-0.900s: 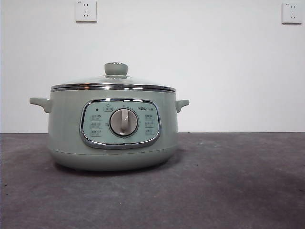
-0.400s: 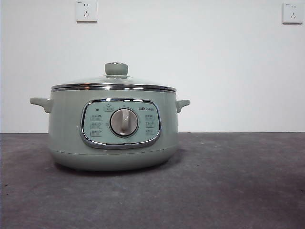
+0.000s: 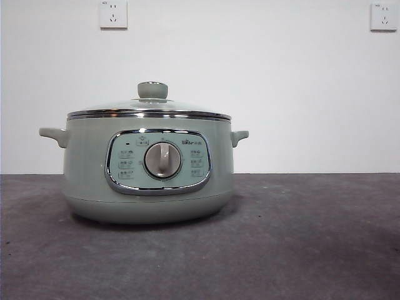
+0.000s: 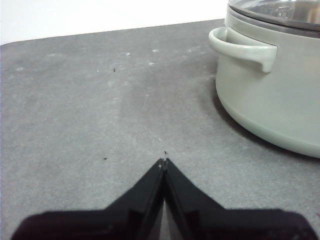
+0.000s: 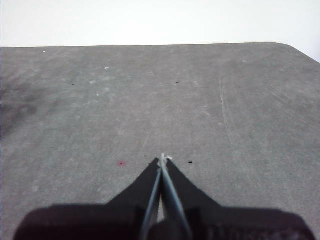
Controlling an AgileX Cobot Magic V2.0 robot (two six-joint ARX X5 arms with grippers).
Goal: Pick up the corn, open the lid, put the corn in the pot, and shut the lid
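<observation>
The pale sage-green pot (image 3: 149, 169) stands on the grey table left of centre in the front view, its dial facing me. The glass lid (image 3: 150, 110) with its green knob (image 3: 152, 90) sits shut on the pot. The corn is not in view in any frame. My left gripper (image 4: 164, 162) is shut and empty, low over the table beside the pot (image 4: 272, 90), near one side handle (image 4: 245, 47). My right gripper (image 5: 162, 159) is shut and empty over bare table, away from the pot.
A white wall stands behind the table with two power sockets (image 3: 113, 14) (image 3: 382, 17) high up. The grey tabletop (image 3: 300, 237) stretches to the right of the pot. Its rounded far corner (image 5: 295, 47) shows in the right wrist view.
</observation>
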